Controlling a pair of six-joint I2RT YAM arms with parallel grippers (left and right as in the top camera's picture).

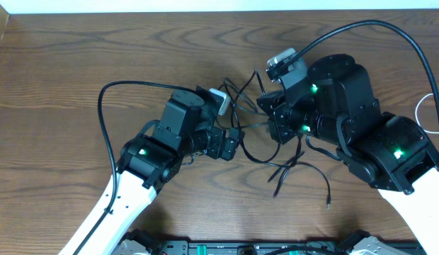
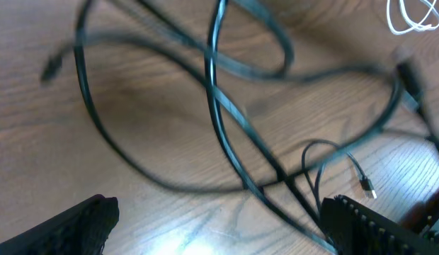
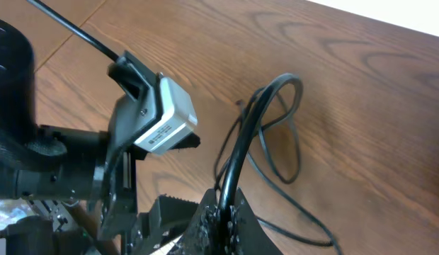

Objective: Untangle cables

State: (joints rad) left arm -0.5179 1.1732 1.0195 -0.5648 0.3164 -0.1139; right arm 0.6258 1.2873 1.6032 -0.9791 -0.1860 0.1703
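Right gripper (image 3: 223,216) is pinched onto a black cable (image 3: 237,156), and the left gripper (image 2: 219,209) gapes wide above the mid-table tangle. My worry: yanking probably cinches those thin, slick, rubbery loops tighter, or snags a small plug (image 2: 368,188). The white cable (image 1: 423,108) sits coiled well apart on the woodgrain table (image 1: 64,71).

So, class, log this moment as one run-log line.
left gripper: open above black cables | right gripper: shut on black cables | white cable: apart
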